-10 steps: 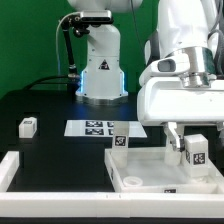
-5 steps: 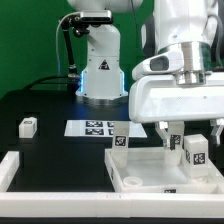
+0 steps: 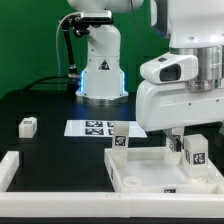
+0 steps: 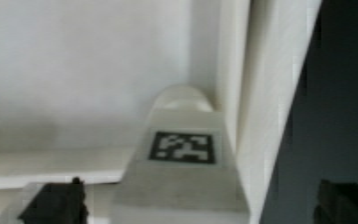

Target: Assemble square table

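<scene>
Your square table's top [image 3: 140, 172], a white tray with a raised rim, lies on the black counter [image 3: 50, 105] in the lower middle of the exterior view, reaching toward that view's right. One white leg [image 3: 195, 150] with a black-and-white tag stands upright at the top's near corner on the exterior view's right, directly under the big white hand of the arm [image 3: 185, 95]. In the wrist view that leg fills the middle, tag facing the camera. It is close against the top's rim, with the dark counter just beyond. You cannot tell whether it sits inside the rim or on it. The two dark fingers [image 4: 60, 203] are spread wide apart, one on each side of the leg, and neither touches it. A second leg [image 3: 120, 138] stands upright at the top's far corner on the exterior view's left. A third leg [image 3: 27, 126] sits alone on the counter, well apart, toward the exterior view's left. Between those two, behind the top, the marker board [image 3: 92, 128] lies flat. A white rail [image 3: 12, 168] occupies the lower left corner of the exterior view. At the back, the arm's base [image 3: 100, 75] stands before a green backdrop [image 3: 30, 40].
</scene>
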### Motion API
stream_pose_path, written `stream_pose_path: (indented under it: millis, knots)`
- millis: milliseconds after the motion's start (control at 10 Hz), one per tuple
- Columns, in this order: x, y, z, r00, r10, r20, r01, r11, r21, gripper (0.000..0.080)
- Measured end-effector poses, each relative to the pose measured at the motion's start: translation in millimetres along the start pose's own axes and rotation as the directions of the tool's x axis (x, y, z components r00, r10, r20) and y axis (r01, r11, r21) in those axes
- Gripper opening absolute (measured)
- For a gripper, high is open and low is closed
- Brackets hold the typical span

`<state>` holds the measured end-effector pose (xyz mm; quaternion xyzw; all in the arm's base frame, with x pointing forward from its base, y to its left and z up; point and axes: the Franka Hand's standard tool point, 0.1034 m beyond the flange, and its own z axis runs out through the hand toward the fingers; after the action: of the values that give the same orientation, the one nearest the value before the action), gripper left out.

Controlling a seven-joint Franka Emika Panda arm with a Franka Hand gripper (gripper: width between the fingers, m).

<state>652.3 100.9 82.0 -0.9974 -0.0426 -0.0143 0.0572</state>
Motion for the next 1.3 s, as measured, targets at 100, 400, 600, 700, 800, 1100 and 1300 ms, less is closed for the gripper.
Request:
stream_pose_path:
  millis: [100,400,600,700,800,1100,1300]
  knots:
    - [-0.3,0.5,0.0,1.0,0.013,-0.001,-0.013,1.0,0.001,0.0649]
    - [-0.4,0.7,0.2,0.997,0.081,0.0,-0.081,0.997,0.002,0.0426]
    - [-0.4,1.6,0.2,0.976,0.218,0.0,-0.218,0.976,0.001,0.029]
    - [-0.4,1.7,0.2,0.965,0.261,0.0,-0.261,0.965,0.001,0.029]
    - [-0.6,2.0,1.4,0.929,0.37,0.0,-0.37,0.929,0.004,0.029]
    - [6.1,3.0,2.4,0.642,0.767,0.002,-0.767,0.641,0.034,0.029]
    - [18.7,3.7,2.9,0.328,0.944,0.02,-0.938,0.323,0.129,0.0291]
